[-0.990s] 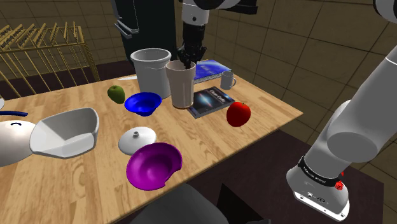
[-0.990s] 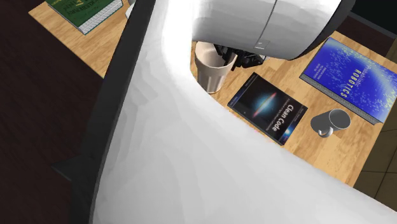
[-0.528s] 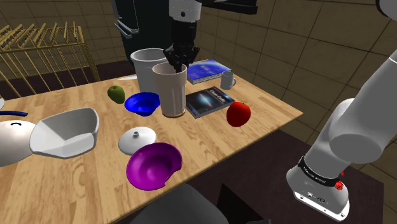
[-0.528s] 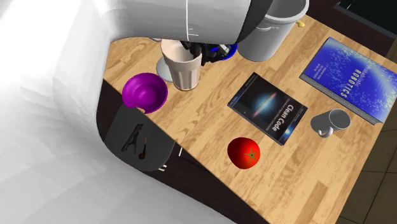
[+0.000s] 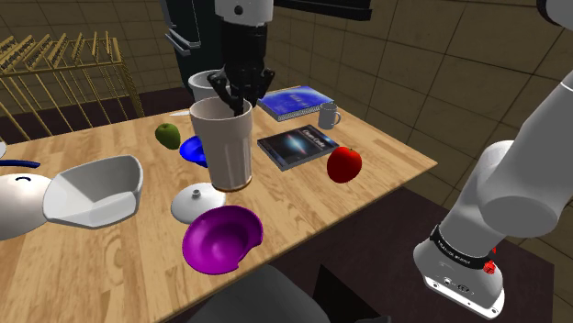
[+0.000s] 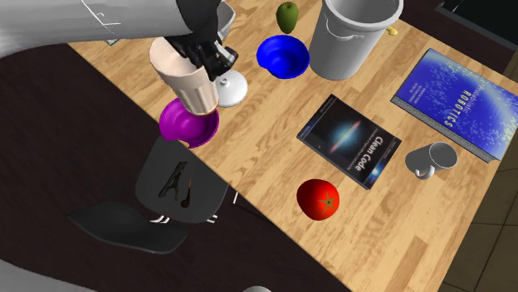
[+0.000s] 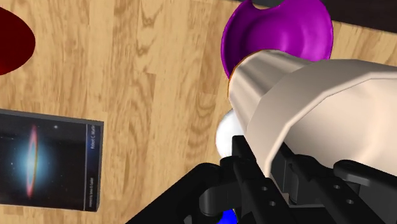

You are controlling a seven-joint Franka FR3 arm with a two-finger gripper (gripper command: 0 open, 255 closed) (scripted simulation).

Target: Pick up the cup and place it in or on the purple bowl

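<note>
While the pincer (image 5: 235,95) is clenching the rim of the tall beige cup (image 5: 220,145), the cup is hanging just beneath it, clear of the wooden surface (image 5: 119,255), near the purple bowl (image 5: 220,240) and the white lid (image 5: 196,203).

We see the cup (image 5: 220,147), a tall beige tumbler, about upright and held clear of the table, the gripper (image 5: 235,89) clasping its rim. The glossy purple bowl (image 5: 220,240) rests at the table's near edge, just nearer than the cup.
</note>
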